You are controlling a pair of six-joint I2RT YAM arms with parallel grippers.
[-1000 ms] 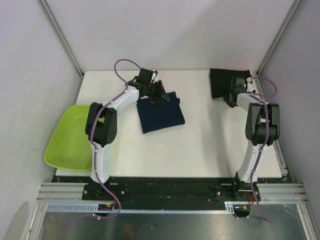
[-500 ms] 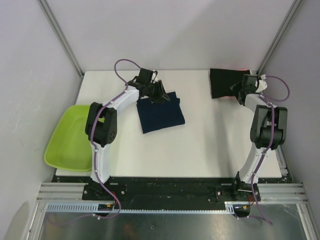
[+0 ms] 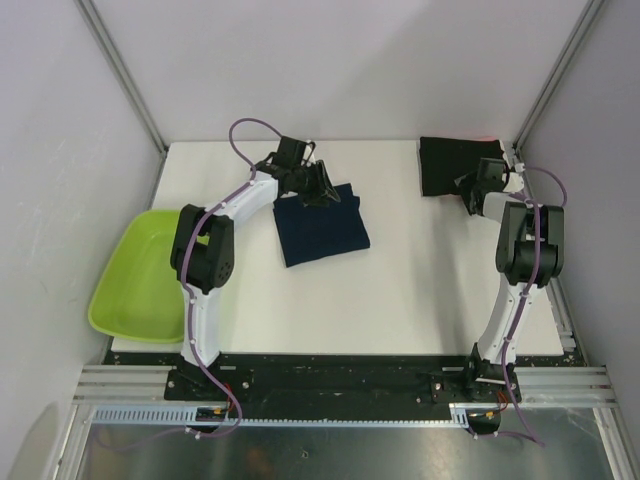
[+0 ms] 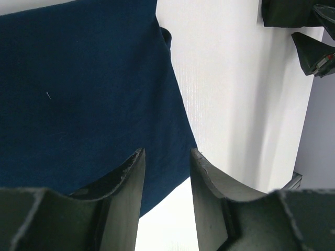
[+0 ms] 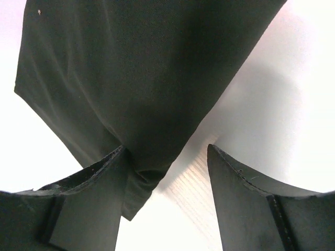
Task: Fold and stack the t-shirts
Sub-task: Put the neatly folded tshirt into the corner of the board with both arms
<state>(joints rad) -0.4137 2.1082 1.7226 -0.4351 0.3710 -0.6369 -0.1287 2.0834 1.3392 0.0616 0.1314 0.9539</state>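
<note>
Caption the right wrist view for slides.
Open right gripper over a corner of the black t-shirt on the white table.

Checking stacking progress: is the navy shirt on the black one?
No, the navy shirt lies folded mid-table, well apart from the black shirt at the far right corner.

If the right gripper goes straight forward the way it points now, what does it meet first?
Most likely the black t-shirt: its corner lies just ahead, partly between the fingers of the open right gripper. Depth is unclear.

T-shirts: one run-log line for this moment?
navy t-shirt: folded, left end effector open at edge | black t-shirt: folded, right end effector open at corner
</note>
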